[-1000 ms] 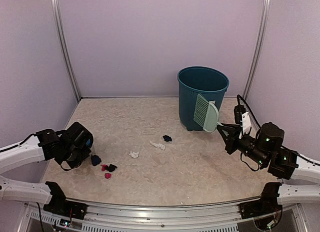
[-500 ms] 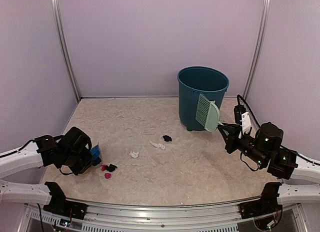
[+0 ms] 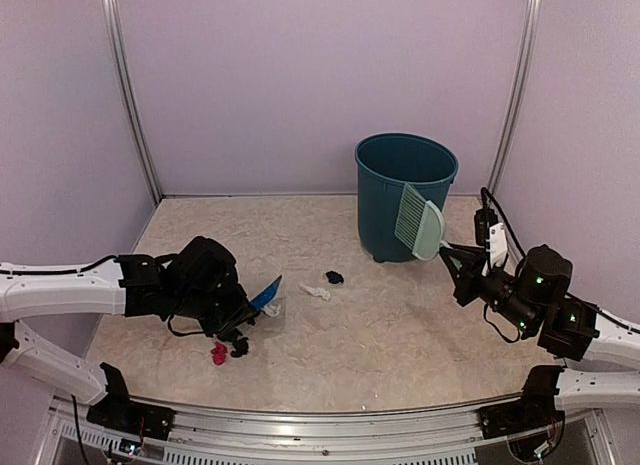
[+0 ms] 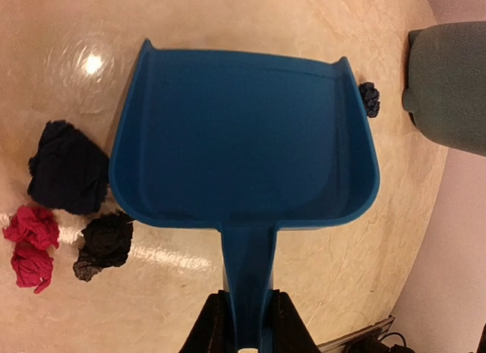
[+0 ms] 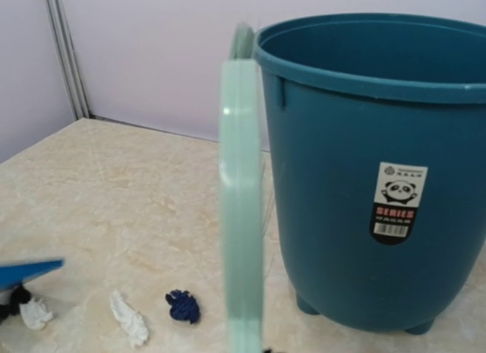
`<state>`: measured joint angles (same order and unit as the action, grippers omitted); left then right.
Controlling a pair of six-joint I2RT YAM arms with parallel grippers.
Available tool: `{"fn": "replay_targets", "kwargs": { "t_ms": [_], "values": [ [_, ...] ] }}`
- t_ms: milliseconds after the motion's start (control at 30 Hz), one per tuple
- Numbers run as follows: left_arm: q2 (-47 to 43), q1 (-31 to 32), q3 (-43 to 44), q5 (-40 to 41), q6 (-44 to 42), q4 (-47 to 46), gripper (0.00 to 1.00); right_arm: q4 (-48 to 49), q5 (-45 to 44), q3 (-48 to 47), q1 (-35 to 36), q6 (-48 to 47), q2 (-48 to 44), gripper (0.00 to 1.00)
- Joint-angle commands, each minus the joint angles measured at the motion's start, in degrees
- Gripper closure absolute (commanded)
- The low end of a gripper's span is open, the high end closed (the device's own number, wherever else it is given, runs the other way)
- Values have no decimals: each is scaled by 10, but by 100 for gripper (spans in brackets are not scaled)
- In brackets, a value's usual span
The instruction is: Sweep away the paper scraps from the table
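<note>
My left gripper (image 3: 238, 310) is shut on the handle of a blue dustpan (image 3: 266, 292), which is held low over the table (image 3: 400, 335). In the left wrist view the dustpan (image 4: 243, 140) is empty and the gripper (image 4: 247, 323) clamps its handle. Beside its left wall lie a dark navy scrap (image 4: 67, 167), a black scrap (image 4: 105, 243) and pink scraps (image 4: 30, 247). Another navy scrap (image 4: 370, 99) lies past its right corner. My right gripper (image 3: 455, 260) is shut on a pale green hand brush (image 3: 418, 223), raised beside the bin. White scraps (image 3: 315, 291) and a navy scrap (image 3: 334, 277) lie mid-table.
A teal waste bin (image 3: 405, 190) stands at the back right, close behind the brush; it fills the right of the right wrist view (image 5: 372, 163). Lilac walls enclose the table on three sides. A silver rail (image 3: 320, 420) runs along the near edge.
My left arm has swung right from the table's left edge, carrying the dustpan in beside the pink and black scraps. The right arm and brush have barely moved.
</note>
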<state>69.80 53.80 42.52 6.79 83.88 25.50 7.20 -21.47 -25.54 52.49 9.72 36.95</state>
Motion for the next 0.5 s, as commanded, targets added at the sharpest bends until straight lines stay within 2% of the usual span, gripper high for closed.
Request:
{"fn": "replay_targets", "kwargs": {
  "t_ms": [0,233,467],
  "values": [
    [34,1,115,93,-141,51,100,30,33,8,2,-5,1,100],
    [-4,1,148,212,-257,90,100,65,138,-14,2,-7,62,100],
    [-67,2,148,368,-275,185,100,108,258,-99,14,66,236,100]
  ]
}}
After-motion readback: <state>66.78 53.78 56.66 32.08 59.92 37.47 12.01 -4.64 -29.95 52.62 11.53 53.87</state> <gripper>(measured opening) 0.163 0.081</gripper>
